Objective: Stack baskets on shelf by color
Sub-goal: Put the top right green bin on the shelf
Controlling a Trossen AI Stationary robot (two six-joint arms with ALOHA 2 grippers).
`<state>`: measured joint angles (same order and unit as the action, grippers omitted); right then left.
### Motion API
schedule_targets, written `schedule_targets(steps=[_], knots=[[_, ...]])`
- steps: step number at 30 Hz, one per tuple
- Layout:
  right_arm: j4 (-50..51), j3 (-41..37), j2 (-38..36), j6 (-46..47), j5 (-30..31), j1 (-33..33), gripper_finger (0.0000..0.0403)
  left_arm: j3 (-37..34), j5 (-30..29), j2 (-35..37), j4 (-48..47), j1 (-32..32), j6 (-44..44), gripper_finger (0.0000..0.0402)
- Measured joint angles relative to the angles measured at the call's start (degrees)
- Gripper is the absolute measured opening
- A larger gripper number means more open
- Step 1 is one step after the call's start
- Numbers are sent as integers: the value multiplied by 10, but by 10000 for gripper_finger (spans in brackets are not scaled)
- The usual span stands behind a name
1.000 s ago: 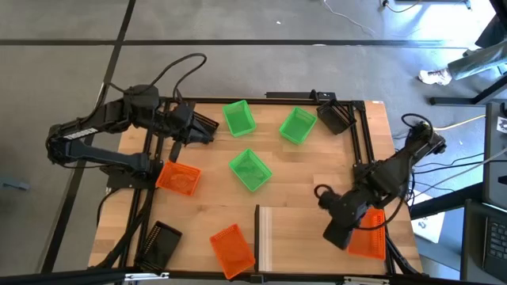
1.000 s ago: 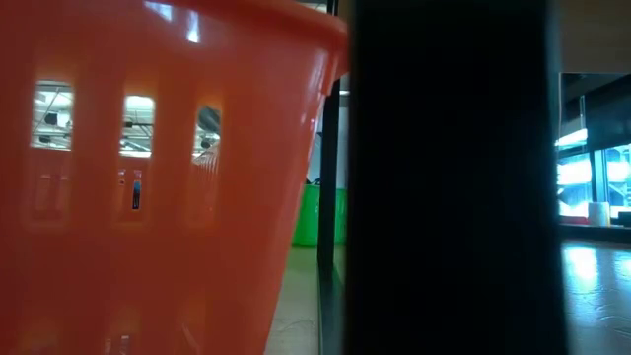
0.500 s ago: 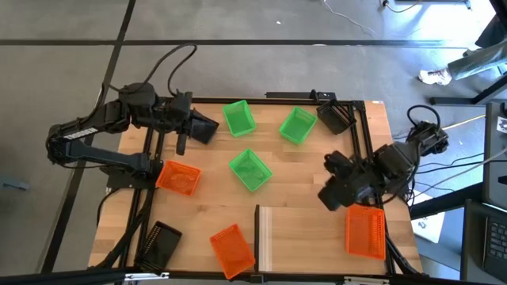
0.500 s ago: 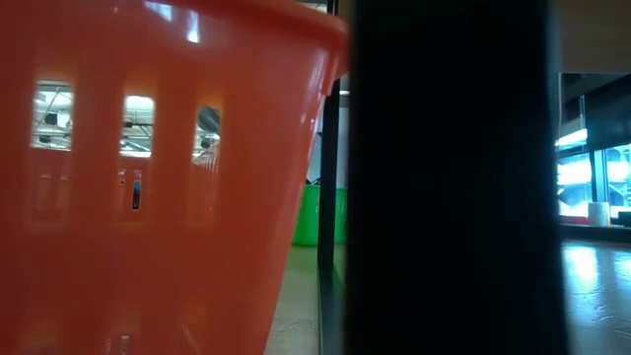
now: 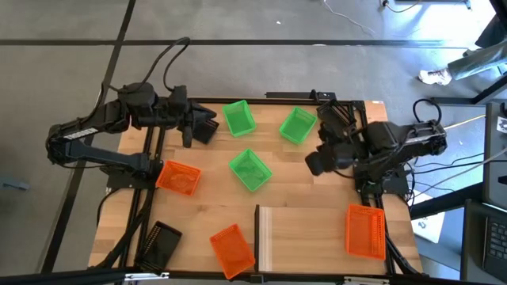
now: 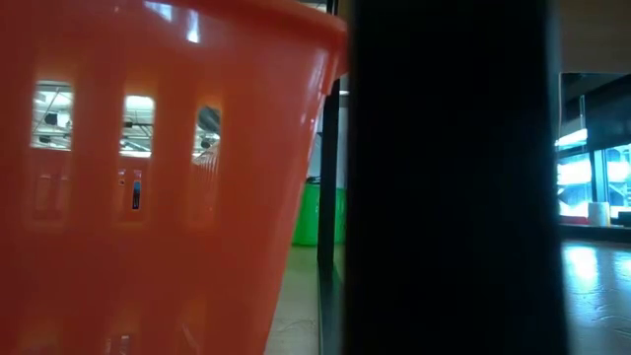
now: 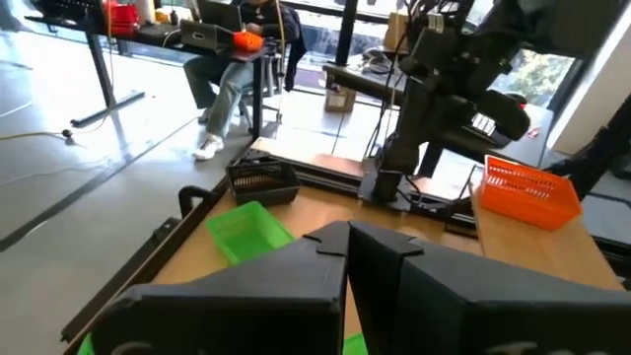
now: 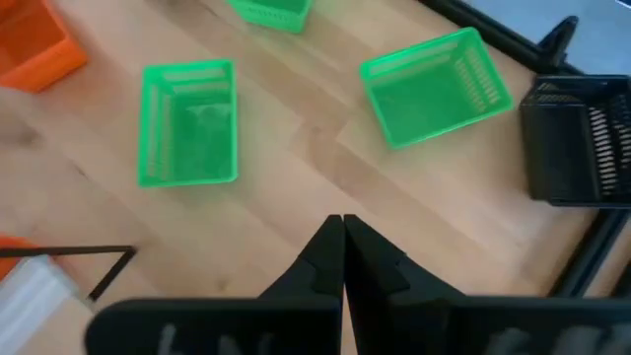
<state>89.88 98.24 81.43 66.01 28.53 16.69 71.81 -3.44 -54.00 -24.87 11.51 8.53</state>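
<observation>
three green baskets sit in the upper middle of the high view: one green basket (image 5: pixel 239 117) at upper centre-left, a second green basket (image 5: pixel 297 125) to its right, and a third green basket (image 5: pixel 250 169) below and between them; the orange baskets are spread wider, with one orange basket (image 5: pixel 177 177) at the left side of the table, another orange basket (image 5: pixel 232 246) at the lower centre, and a further orange basket (image 5: pixel 365 231) at the lower right edge; a black basket (image 5: pixel 161 244) lies at the lower left corner and another black basket (image 5: pixel 336 117) at the upper right corner; the shelf (image 5: pixel 294 237) is the pale board in the lower centre-right, right of the lower-centre orange basket, with the lower-right one resting on it; the left gripper (image 5: pixel 207 128) hangs at the upper left of the table, just left of the first green basket, its fingers (image 7: pixel 325 258) pressed together and carrying nothing; the right gripper (image 5: pixel 314 163) is at the right of centre, just below the second green basket and right of the third, its fingers (image 8: pixel 330 251) closed tip to tip with nothing between them; in the low view an orange basket wall (image 6: pixel 148 177) fills the left of the frame and a dark upright blocks the middle
</observation>
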Motion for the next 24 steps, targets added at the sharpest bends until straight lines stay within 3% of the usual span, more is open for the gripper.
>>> schedule_targets(steps=[8, 13, 20, 24], knots=[[-65, 0, 4, -151, -62, -119, 32, 0, -14, -10, -3, 0, 3, 0], [-126, 0, 26, -283, -155, -202, 76, 0, -14, -12, -3, 0, 4, 0], [-120, 0, 95, -311, -249, -319, 95, 0, -14, -12, -4, 0, 5, 0], [-132, 0, 146, -381, -261, -362, 96, 0, -14, -12, -3, 0, 2, 0]])
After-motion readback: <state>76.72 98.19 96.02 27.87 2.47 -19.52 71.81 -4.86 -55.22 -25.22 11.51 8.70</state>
